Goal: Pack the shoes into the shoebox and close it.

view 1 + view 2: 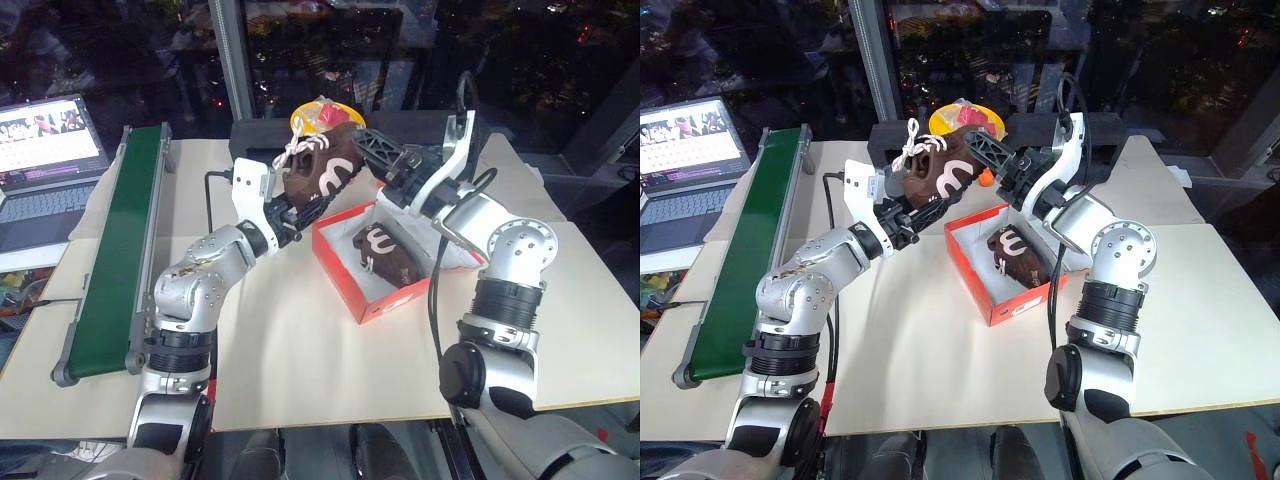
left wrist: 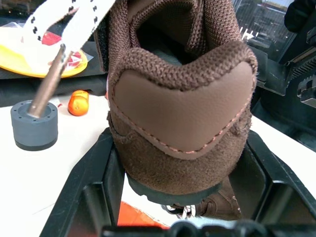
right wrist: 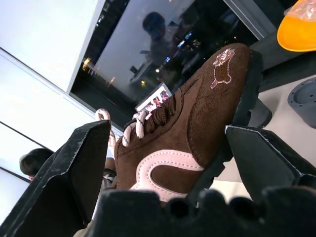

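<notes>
- Shoe [image 1: 322, 172], brown suede, hangs in the air above the desk [image 1: 300, 350], its heel clamped in the left tool [image 1: 292, 208].
- Right tool [image 1: 385, 160], fingers spread wide, sits at its toe end.
- Shoebox [image 1: 345, 283], just below and right, already holds the other shoe [image 1: 382, 252].

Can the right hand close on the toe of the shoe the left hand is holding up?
Probably yes: the right hand is open with the shoe toe just beyond its fingertips, nothing between.

A cream table [image 1: 300, 370] stands before dark windows [image 1: 330, 50], a laptop [image 1: 45, 160] beside it
</notes>
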